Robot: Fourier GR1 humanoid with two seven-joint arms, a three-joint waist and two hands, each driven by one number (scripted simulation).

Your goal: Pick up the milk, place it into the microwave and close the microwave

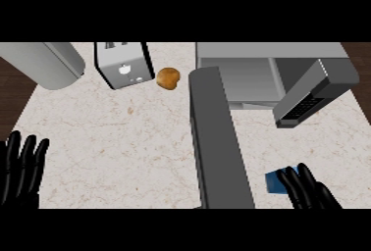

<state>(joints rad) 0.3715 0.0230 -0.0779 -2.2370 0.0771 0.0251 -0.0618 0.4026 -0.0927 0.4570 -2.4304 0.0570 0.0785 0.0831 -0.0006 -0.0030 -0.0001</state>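
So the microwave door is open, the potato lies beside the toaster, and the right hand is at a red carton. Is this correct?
Not quite: the carton is blue, not red, as the head view shows. The rest stands: the microwave has its door open, the potato lies beside the toaster, and the right hand is at the carton.

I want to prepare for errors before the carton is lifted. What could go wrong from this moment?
1. The right hand covers much of the blue milk carton, which sits close to the counter's front edge; a poor grasp may push it off.
2. The open microwave door stands directly left of the carton, so lifting may hit it.
3. The microwave cavity is partly hidden by the door, so placing inside may be imprecise.
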